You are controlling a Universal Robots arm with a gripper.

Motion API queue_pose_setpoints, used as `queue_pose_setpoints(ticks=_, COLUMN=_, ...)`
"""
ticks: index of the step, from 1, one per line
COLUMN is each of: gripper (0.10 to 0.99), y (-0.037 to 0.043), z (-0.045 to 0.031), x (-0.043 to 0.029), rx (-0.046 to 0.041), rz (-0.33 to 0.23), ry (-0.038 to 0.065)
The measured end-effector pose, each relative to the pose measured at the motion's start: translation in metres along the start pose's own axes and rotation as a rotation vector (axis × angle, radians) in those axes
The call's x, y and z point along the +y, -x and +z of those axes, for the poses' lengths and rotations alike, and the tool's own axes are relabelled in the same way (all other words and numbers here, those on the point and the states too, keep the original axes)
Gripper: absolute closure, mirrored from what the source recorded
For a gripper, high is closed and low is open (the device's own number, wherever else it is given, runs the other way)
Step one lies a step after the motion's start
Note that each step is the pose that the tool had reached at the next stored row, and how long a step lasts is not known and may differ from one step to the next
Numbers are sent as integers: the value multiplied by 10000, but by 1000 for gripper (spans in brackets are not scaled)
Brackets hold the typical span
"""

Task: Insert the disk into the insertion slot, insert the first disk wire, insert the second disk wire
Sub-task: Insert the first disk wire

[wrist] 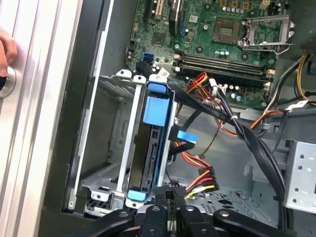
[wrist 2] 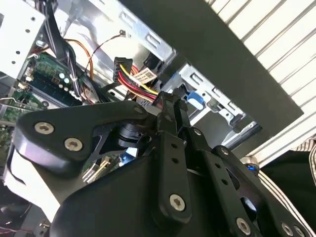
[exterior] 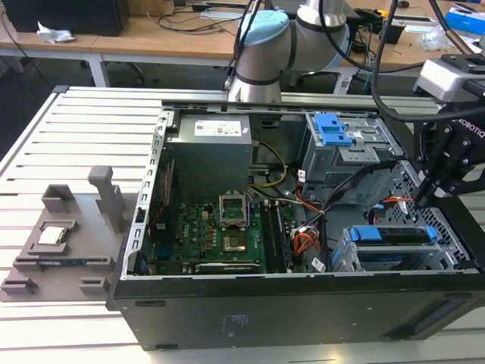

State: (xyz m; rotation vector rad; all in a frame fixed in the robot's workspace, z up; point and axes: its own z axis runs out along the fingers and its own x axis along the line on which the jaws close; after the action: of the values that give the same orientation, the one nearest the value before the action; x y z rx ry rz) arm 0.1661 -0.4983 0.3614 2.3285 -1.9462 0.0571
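The disk [wrist: 148, 158], in its bright blue caddy, sits inside the insertion slot [wrist: 111, 148], a silver perforated cage; in the exterior view the disk [exterior: 394, 236] lies in that cage [exterior: 345, 258] at the case's near right. My gripper [wrist: 169, 193] hovers just off the disk's end. Its fingers stand close together, shut on a disk wire [wrist: 200, 181], a yellow, red and black bundle with a black plug. The second wrist view shows the fingertips [wrist 2: 170, 104] pinching that wire [wrist 2: 136, 75]. A blue-tipped flat wire [wrist: 186, 137] hangs loose beside the disk. In the exterior view the gripper [exterior: 433, 186] is above the case's right end.
A taller grey cage with a blue latch [exterior: 333, 130] stands at the back right of the case. The motherboard [exterior: 227, 235] and power supply [exterior: 208, 148] take up the exterior view's left half. Thick black cables [wrist: 247, 138] cross near the gripper. A hand [wrist: 4, 54] rests outside the case.
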Motion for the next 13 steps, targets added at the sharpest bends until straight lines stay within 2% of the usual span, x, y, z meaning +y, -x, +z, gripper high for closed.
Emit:
queue_pose_setpoints(ticks=2, gripper=918, y=-48, z=11, x=60, rx=1, rz=0, ry=0)
queue_pose_setpoints(ticks=4, gripper=918, y=-59, z=15, x=86, rx=1, rz=0, ry=0)
queue_pose_setpoints(ticks=10, gripper=918, y=-59, z=16, x=93, rx=-3, rz=65, ry=6)
queue_pose_setpoints(ticks=13, gripper=918, y=-59, z=16, x=93, rx=-34, rz=607, ry=60)
